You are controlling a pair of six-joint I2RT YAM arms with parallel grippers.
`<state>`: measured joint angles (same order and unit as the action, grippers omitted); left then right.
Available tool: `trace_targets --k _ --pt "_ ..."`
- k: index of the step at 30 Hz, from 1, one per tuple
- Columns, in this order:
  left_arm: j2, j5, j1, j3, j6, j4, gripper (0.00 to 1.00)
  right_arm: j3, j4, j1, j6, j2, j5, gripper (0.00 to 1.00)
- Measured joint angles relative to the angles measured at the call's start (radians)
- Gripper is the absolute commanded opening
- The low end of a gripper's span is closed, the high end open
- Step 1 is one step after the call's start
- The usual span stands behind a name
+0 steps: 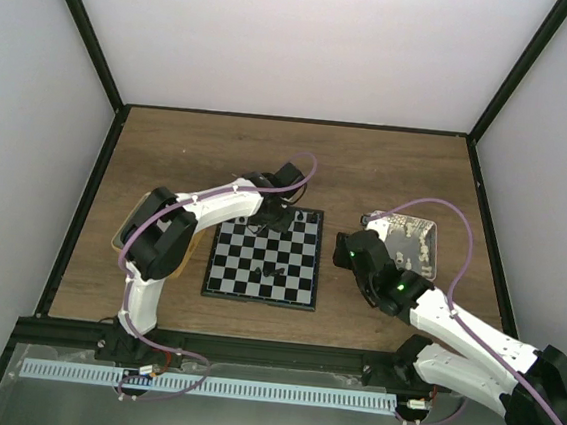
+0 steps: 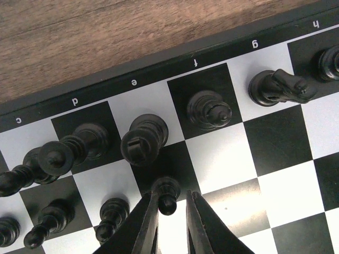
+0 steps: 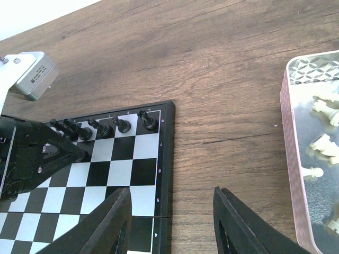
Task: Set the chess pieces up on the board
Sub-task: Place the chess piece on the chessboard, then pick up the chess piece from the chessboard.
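The board (image 1: 264,261) lies mid-table, also in the left wrist view (image 2: 275,132) and the right wrist view (image 3: 122,169). Black chess pieces stand on its far row: king (image 2: 144,140), bishop (image 2: 209,109), knight (image 2: 278,87), rook (image 2: 331,62). Pawns (image 2: 108,217) stand in the second row. My left gripper (image 2: 170,194) hovers over the far edge (image 1: 275,215), jaws narrowly open around a standing black pawn (image 2: 168,197); the left finger touches it, with a gap on the right. My right gripper (image 3: 172,222) is partly open and empty beside the board's right edge (image 1: 345,251).
A pinkish tray (image 3: 288,132) with white pieces (image 3: 323,143) (image 1: 411,240) lies right of the board, behind the right arm. A yellow-rimmed tray (image 1: 126,228) lies under the left arm. Two black pieces (image 1: 276,269) lie mid-board. Black frame posts edge the table.
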<state>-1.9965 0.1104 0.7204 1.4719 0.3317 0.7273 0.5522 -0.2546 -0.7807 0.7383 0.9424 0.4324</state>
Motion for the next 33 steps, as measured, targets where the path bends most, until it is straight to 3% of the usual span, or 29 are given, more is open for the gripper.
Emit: trace_targets --k 13,23,33 --pt "0.072 -0.010 -0.001 -0.013 0.000 0.003 0.27 0.000 0.001 0.000 0.000 0.000 0.000 0.44" --pt "0.307 -0.060 0.027 -0.231 0.007 0.014 0.29 -0.002 0.007 0.000 0.000 0.000 0.000 0.44" --pt "0.320 -0.124 0.084 -0.365 -0.006 0.053 0.32 -0.014 0.012 0.000 0.001 -0.005 0.023 0.44"
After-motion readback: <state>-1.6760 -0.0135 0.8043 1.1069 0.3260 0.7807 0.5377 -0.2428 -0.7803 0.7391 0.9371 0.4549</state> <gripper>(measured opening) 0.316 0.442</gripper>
